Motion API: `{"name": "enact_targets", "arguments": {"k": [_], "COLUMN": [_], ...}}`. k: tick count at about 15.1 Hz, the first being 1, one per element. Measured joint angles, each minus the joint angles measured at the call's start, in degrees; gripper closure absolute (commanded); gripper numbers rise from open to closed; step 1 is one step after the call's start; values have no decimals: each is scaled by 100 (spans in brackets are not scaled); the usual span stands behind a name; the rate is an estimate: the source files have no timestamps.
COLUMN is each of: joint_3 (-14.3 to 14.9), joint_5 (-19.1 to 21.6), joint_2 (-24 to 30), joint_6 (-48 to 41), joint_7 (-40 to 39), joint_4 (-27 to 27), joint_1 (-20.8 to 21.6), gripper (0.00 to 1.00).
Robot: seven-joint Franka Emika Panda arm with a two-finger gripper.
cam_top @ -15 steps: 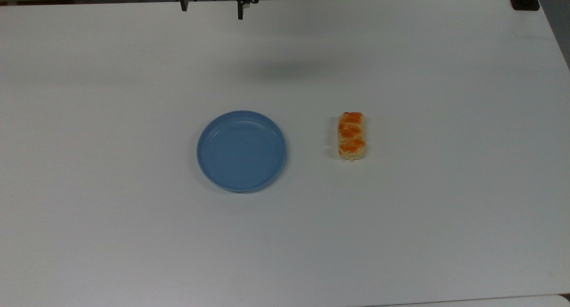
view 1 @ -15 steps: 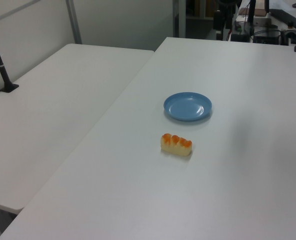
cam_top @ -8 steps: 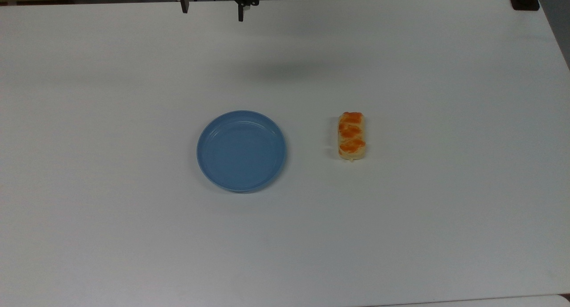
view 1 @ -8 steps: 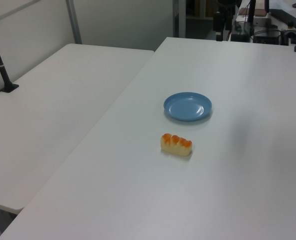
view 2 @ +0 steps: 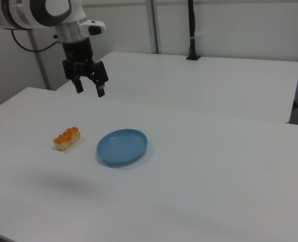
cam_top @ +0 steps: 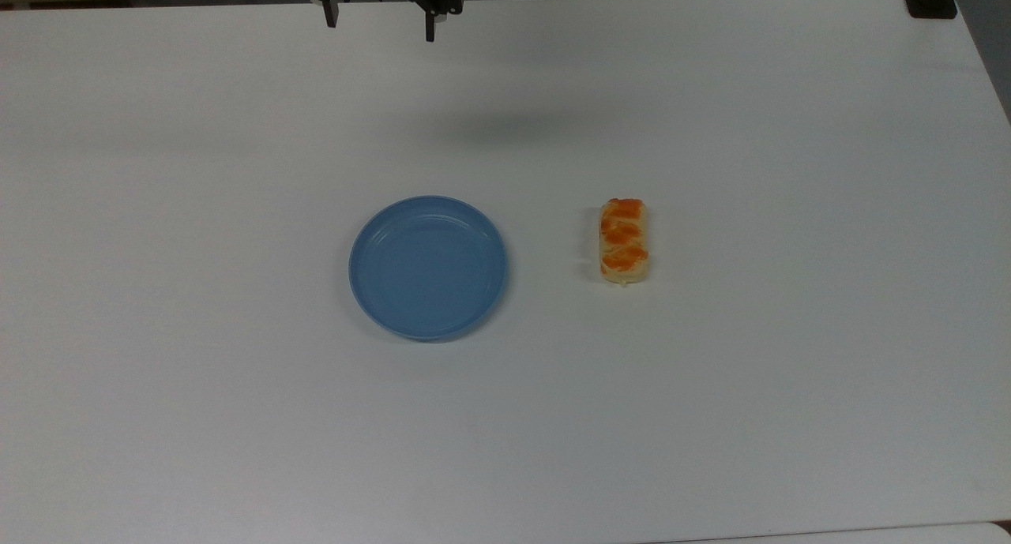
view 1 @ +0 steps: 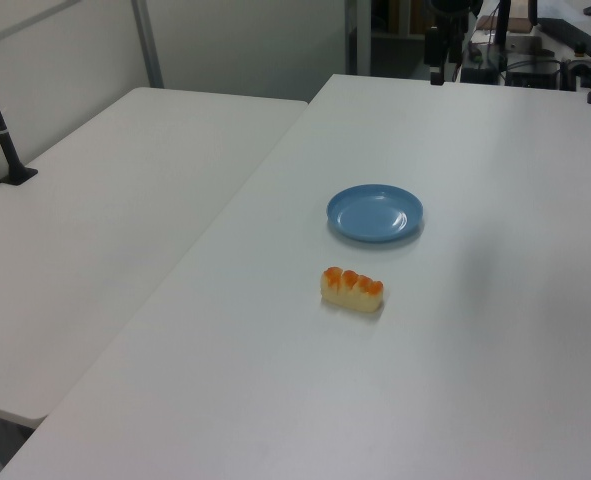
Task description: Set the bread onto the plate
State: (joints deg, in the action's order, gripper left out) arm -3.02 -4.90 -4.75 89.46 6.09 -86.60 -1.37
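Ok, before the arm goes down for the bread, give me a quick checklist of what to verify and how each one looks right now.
1. Tool open and holding nothing: ok, its fingers are spread.
2. Bread free to grasp: ok, it lies alone on the white table, apart from the plate.
3. Plate ready to receive: ok, nothing lies in it.
4. Tool lined up over the bread: not ok, it hangs high near the table's far edge in the top view.
5. Path from tool to bread unobstructed: ok, only bare table in between.
6. Finger line matched to the bread's narrow width: ok, it runs across it in the top view.
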Motion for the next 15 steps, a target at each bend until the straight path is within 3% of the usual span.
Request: {"name": "enact_targets", "arguments": {"k": [7, 15], "joint_3": [-20, -58], "joint_5": [28, 35], "joint_2": [-76, -908], "joint_6": [2, 750], "joint_7": [-2, 583], "joint_4": [-5, -85], "joint_1": [95, 1133], "gripper": [0, 0]}}
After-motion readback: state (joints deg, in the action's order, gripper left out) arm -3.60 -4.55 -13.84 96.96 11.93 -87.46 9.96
